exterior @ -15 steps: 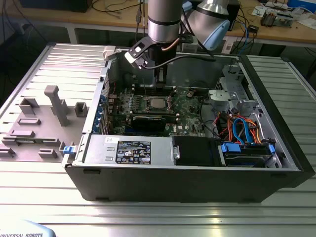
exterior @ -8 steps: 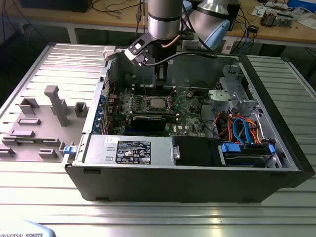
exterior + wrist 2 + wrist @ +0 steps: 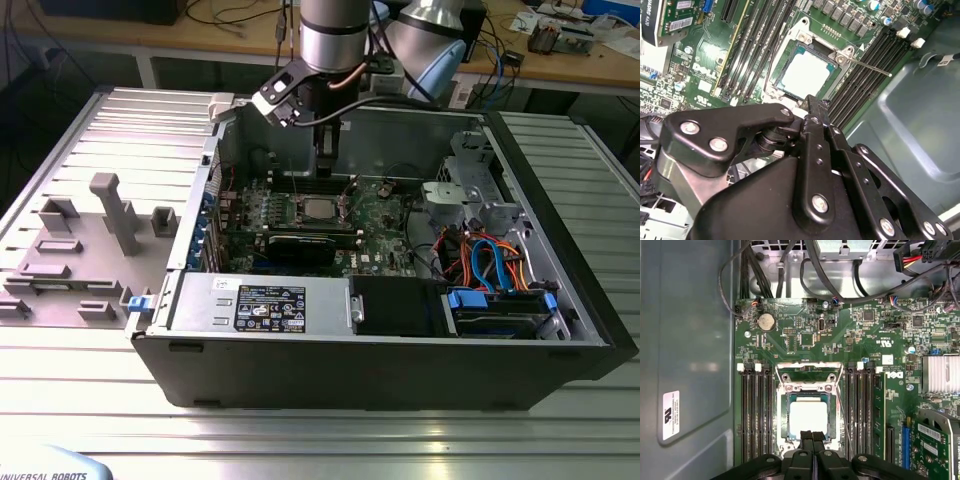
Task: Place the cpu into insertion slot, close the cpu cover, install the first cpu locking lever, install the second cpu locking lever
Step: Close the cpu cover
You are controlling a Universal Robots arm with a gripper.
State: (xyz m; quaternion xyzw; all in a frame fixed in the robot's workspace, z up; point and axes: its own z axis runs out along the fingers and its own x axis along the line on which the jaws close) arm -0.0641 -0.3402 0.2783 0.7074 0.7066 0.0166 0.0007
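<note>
— What print is there to see?

— Plenty of it, though I leave it unread. In the first wrist view a white sticker [image 3: 671, 412] with dark print sits on the grey inner wall of the computer case [image 3: 690, 340]. White lettering is also printed on the green motherboard [image 3: 805, 335], beside the memory slots [image 3: 752, 415]. In the exterior view a black label [image 3: 270, 305] with white print lies on top of the silver power supply [image 3: 260, 300], at the near side of the case. The case rests on a ribbed metal worktop [image 3: 320, 440].

— And the cpu?

— The cpu [image 3: 809, 417] lies flat in the insertion slot [image 3: 781, 407], between the two banks of memory slots. Its square top is pale silver-grey with a darker green margin round it. The cpu cover [image 3: 808, 381], a silver plate with screw heads, frames the chip. Whether it lies fully flat I cannot tell. In the second wrist view a thin wire lever [image 3: 865, 66] juts out from one corner of the socket, over the memory slots.

— Where are the jaws?

— Together, with nothing between them. The black fingertips [image 3: 806, 437] are pressed side by side at the edge of the chip, just over the socket rim. In the exterior view the arm [image 3: 330, 40] reaches straight down into the open case above the socket.
</note>
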